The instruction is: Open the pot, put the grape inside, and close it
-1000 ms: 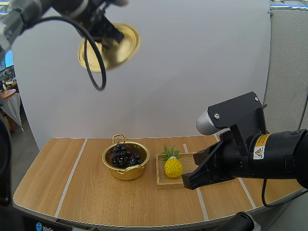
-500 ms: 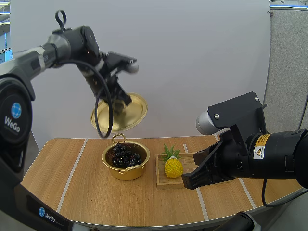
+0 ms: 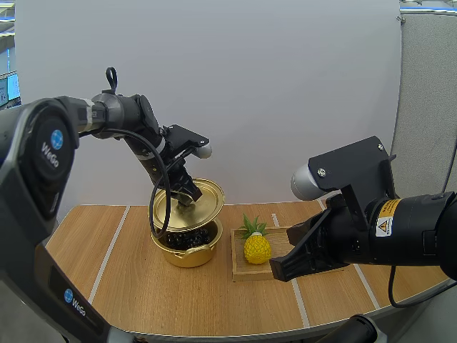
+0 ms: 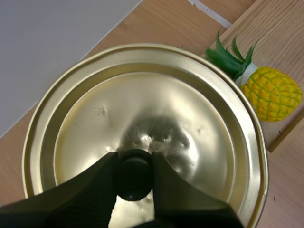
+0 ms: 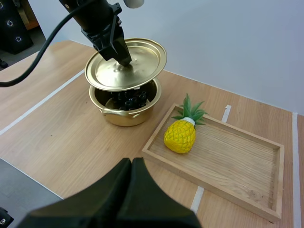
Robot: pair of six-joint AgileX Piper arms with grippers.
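Step in hand: closing the pot. The opening and loading steps are judged complete, as the grapes (image 5: 127, 99) are seen lying inside the pot (image 3: 187, 256), which stands on the table (image 3: 143, 286) just beside the wooden tray (image 5: 237, 156).

Left gripper (image 4: 134, 164): clamped on the black knob (image 4: 134, 173) of the lid (image 4: 156, 109), one finger pressed to each side of it. The lid is carried directly over the pot and close above its rim. It is not seated: a gap is visible at the near side, through which the grapes can be seen. The lid is noted as slightly tilted. Whether its far edge touches the rim cannot be determined.

Right gripper (image 5: 132, 164): fingers closed together on nothing, held near the front edge of the tray and well apart from the pot. No part in the current step is attributed to it.

Other items: a toy pineapple (image 5: 181, 136) lies on the tray at the end nearer the pot. It is judged not to obstruct the lid.

Next move required: the lid is to be levelled and centred on the rim, then lowered until it is seated all round. Only then should the knob be released and the left arm lifted clear. If the tilt is not corrected, it is judged that the lid may catch on one edge and sit askew.
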